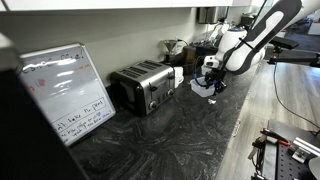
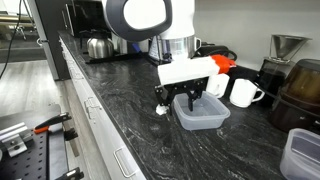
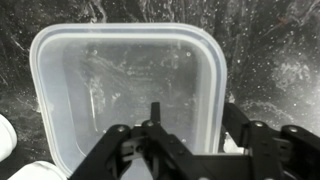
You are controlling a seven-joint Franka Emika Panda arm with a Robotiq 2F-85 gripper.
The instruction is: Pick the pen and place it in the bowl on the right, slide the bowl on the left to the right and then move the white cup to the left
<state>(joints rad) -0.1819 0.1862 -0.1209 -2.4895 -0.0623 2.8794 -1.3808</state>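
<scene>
A clear plastic bowl (image 2: pixel 207 117) sits on the dark marble counter, and it fills the wrist view (image 3: pixel 110 80). My gripper (image 2: pixel 190 99) is low over it and open. In the wrist view (image 3: pixel 195 118) one finger is inside the bowl and the other is outside, straddling its right wall (image 3: pixel 210 90) without touching it. The bowl looks empty. The white cup (image 2: pixel 243 93) stands just behind the bowl. A second clear bowl (image 2: pixel 301 155) is at the frame's lower right edge. I cannot make out a pen for certain; a small white object (image 2: pixel 160 111) lies beside the gripper.
A toaster (image 1: pixel 145 86) and a whiteboard (image 1: pixel 66 94) stand along the counter. A kettle (image 2: pixel 97 45), a red item (image 2: pixel 222 62) and a coffee dripper (image 2: pixel 286 48) stand near the wall. The counter edge (image 2: pixel 95 105) runs along the front.
</scene>
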